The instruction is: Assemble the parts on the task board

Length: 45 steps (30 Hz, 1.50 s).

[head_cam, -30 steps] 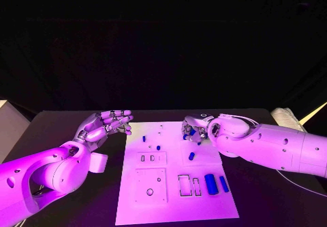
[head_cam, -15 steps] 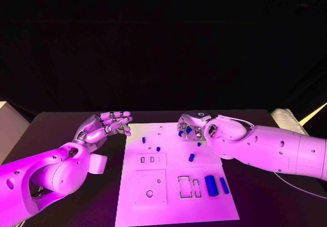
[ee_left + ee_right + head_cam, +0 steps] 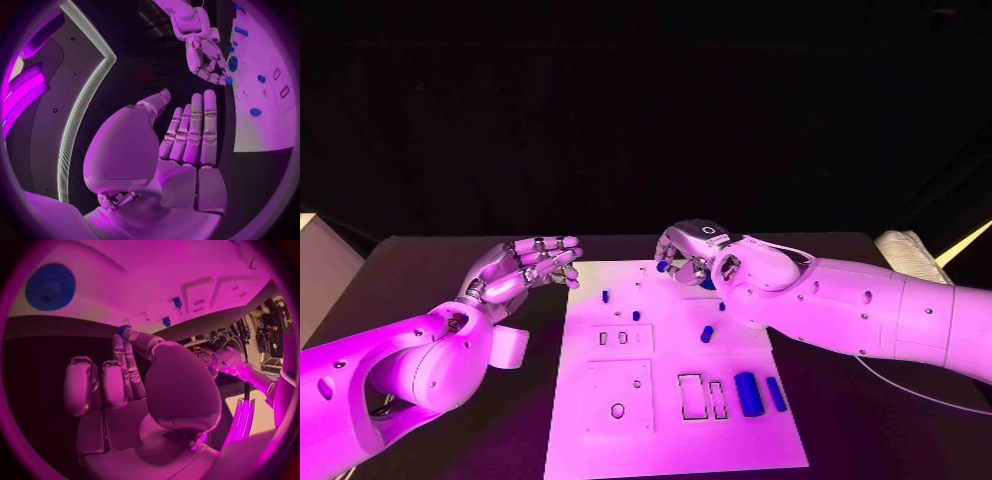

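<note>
The white task board [image 3: 661,430] lies in the middle of the black table. My right hand [image 3: 689,252] hovers over the board's far edge and pinches a small blue toothed part [image 3: 662,266] between thumb and a fingertip; the same part [image 3: 123,330] shows at the fingertips in the right wrist view. A large blue gear [image 3: 50,287] lies on the board to the right of that part. My left hand [image 3: 531,262] is held above the table by the board's far left corner, fingers apart, holding nothing. Blue pegs [image 3: 604,295] [image 3: 635,314] [image 3: 707,333] and two longer blue bars [image 3: 747,393] [image 3: 775,392] lie on the board.
Two narrow rectangular slots [image 3: 689,393] sit next to the blue bars, with square plates [image 3: 620,336] [image 3: 617,392] to their left. A small white block [image 3: 506,345] is fixed to my left forearm. A pale object [image 3: 903,250] lies at the table's far right.
My right hand has moved left and toward the board's far edge, carrying the small blue part. The left hand has stayed where it was.
</note>
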### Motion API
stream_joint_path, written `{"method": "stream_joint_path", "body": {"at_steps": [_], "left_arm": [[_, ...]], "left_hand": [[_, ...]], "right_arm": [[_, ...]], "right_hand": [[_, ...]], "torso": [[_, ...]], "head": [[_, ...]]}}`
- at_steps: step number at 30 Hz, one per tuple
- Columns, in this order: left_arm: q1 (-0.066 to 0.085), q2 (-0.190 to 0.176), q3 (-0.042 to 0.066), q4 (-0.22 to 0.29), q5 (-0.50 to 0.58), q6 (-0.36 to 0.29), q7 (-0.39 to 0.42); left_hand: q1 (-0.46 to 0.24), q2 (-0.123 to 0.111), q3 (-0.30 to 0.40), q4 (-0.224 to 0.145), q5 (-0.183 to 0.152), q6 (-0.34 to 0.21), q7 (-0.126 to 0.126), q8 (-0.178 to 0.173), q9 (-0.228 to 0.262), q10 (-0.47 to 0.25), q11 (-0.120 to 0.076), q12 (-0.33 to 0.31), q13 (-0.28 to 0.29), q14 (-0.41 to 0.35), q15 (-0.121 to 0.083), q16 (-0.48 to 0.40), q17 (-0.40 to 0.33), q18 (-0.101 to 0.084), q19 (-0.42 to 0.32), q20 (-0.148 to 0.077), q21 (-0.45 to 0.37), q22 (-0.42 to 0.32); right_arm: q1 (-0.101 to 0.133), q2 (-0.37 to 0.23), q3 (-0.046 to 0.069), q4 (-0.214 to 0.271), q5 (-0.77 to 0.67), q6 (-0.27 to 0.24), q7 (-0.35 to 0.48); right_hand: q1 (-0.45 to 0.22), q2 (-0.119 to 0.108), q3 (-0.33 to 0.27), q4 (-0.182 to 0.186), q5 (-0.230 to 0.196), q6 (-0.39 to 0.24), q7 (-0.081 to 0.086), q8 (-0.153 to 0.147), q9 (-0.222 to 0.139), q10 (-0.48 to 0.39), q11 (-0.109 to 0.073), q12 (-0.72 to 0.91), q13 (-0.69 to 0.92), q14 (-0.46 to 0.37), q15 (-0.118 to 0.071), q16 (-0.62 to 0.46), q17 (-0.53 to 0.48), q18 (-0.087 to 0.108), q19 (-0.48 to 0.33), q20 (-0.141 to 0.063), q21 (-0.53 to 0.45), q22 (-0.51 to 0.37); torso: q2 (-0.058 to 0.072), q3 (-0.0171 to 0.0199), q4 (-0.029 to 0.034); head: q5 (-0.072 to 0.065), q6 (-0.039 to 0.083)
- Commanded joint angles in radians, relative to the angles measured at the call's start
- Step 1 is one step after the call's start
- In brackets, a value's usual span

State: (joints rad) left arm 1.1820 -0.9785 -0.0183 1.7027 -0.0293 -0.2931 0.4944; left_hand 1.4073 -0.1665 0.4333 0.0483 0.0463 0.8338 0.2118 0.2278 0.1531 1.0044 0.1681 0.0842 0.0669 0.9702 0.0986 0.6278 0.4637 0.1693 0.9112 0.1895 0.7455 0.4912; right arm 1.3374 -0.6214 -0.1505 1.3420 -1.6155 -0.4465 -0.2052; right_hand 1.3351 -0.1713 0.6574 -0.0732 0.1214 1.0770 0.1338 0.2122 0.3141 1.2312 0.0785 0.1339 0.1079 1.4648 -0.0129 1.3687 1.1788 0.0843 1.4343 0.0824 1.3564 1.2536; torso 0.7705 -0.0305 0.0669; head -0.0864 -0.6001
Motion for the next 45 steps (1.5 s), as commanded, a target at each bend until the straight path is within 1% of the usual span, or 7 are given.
{"method": "stream_joint_path", "body": {"at_steps": [1,9,22,25,27,32,45], "left_arm": [[0.002,0.003,0.001,0.003,-0.004,0.021,0.005],[0.006,0.008,0.001,0.002,-0.004,0.023,0.003],[0.015,0.012,0.001,0.002,-0.004,0.025,0.001],[0.017,0.012,0.001,0.002,-0.004,0.025,0.001],[0.017,0.012,0.001,0.001,-0.004,0.025,0.000],[0.020,0.010,0.001,0.000,-0.004,0.024,-0.001],[0.023,0.008,0.001,-0.003,-0.005,0.024,-0.003]], "left_hand": [[-0.008,0.005,0.003,-0.002,0.003,0.006,0.015,-0.006,-0.002,0.002,0.000,-0.001,0.001,-0.008,0.002,0.005,0.001,0.010,-0.007,-0.001,0.002,0.001],[-0.008,0.005,0.003,-0.002,0.003,0.006,0.015,-0.006,-0.002,0.002,0.000,-0.001,0.001,-0.008,0.002,0.005,0.001,0.010,-0.007,-0.001,0.002,0.001],[-0.008,0.005,0.003,-0.002,0.003,0.006,0.015,-0.006,-0.002,0.002,0.000,-0.001,0.001,-0.008,0.002,0.005,0.001,0.010,-0.007,-0.001,0.002,0.001],[-0.008,0.005,0.003,-0.002,0.003,0.006,0.015,-0.006,-0.002,0.002,0.000,-0.001,0.001,-0.008,0.002,0.005,0.001,0.010,-0.007,-0.001,0.002,0.001],[-0.008,0.005,0.003,-0.002,0.003,0.006,0.015,-0.006,-0.002,0.002,0.000,-0.001,0.001,-0.008,0.002,0.005,0.001,0.010,-0.007,-0.001,0.002,0.001],[-0.008,0.005,0.003,-0.002,0.003,0.006,0.015,-0.006,-0.002,0.002,0.000,-0.001,0.001,-0.008,0.002,0.005,0.001,0.010,-0.007,-0.001,0.002,0.001],[-0.009,0.005,0.005,-0.003,0.003,0.006,0.015,-0.007,-0.002,0.001,0.000,-0.002,0.001,-0.009,0.002,0.007,0.001,0.010,-0.009,-0.001,0.006,0.004]], "right_arm": [[0.001,0.020,0.001,-0.017,-0.010,-0.028,0.006],[0.000,0.070,0.002,-0.062,0.002,-0.013,0.018],[-0.004,0.119,0.000,-0.124,0.006,0.014,0.009],[-0.005,0.121,0.000,-0.125,0.006,0.025,0.006],[-0.005,0.120,-0.001,-0.124,0.005,0.032,0.004],[-0.005,0.115,-0.002,-0.120,0.002,0.047,0.000],[-0.005,0.109,-0.003,-0.113,-0.006,0.061,-0.014]], "right_hand": [[0.005,-0.006,0.006,0.001,0.007,0.008,0.002,0.005,0.002,0.020,-0.015,-0.004,-0.001,0.037,-0.005,0.003,0.001,-0.019,0.006,0.002,0.002,0.002],[0.003,-0.006,0.006,0.001,0.007,0.007,0.002,0.005,0.003,0.019,-0.014,-0.006,-0.001,0.037,-0.004,0.004,0.001,-0.019,0.007,0.002,0.003,0.003],[-0.003,-0.008,0.007,0.003,0.004,0.003,0.004,0.003,0.005,0.016,-0.012,-0.011,0.000,0.037,-0.003,0.005,0.000,-0.019,0.005,0.003,0.002,0.002],[-0.005,-0.008,0.007,0.004,0.003,0.002,0.004,0.003,0.006,0.016,-0.012,-0.011,0.000,0.037,-0.002,0.005,0.000,-0.019,0.005,0.003,0.002,0.002],[-0.005,-0.008,0.007,0.004,0.003,0.002,0.004,0.003,0.006,0.016,-0.012,-0.012,0.000,0.037,-0.002,0.005,0.000,-0.019,0.005,0.003,0.002,0.002],[-0.008,-0.008,0.006,0.005,-0.001,0.001,0.004,0.003,0.007,0.016,-0.012,-0.013,0.000,0.037,-0.002,0.006,0.000,-0.019,0.005,0.004,0.003,0.003],[-0.013,-0.010,0.004,0.007,-0.006,0.001,0.004,0.003,0.010,0.016,-0.012,-0.014,0.001,0.037,-0.002,0.006,-0.002,-0.019,0.004,0.004,0.002,0.003]], "torso": [[0.002,0.0002,0.0012],[0.004,-0.0012,0.0052],[0.008,-0.0039,0.0103],[0.008,-0.0039,0.0102],[0.009,-0.0027,0.0079],[0.010,-0.0027,0.0056],[0.011,-0.0014,0.0080]], "head": [[0.000,-0.002],[0.003,-0.007],[0.001,-0.005],[0.002,-0.008],[0.004,-0.009],[0.005,-0.011],[0.007,-0.011]]}}
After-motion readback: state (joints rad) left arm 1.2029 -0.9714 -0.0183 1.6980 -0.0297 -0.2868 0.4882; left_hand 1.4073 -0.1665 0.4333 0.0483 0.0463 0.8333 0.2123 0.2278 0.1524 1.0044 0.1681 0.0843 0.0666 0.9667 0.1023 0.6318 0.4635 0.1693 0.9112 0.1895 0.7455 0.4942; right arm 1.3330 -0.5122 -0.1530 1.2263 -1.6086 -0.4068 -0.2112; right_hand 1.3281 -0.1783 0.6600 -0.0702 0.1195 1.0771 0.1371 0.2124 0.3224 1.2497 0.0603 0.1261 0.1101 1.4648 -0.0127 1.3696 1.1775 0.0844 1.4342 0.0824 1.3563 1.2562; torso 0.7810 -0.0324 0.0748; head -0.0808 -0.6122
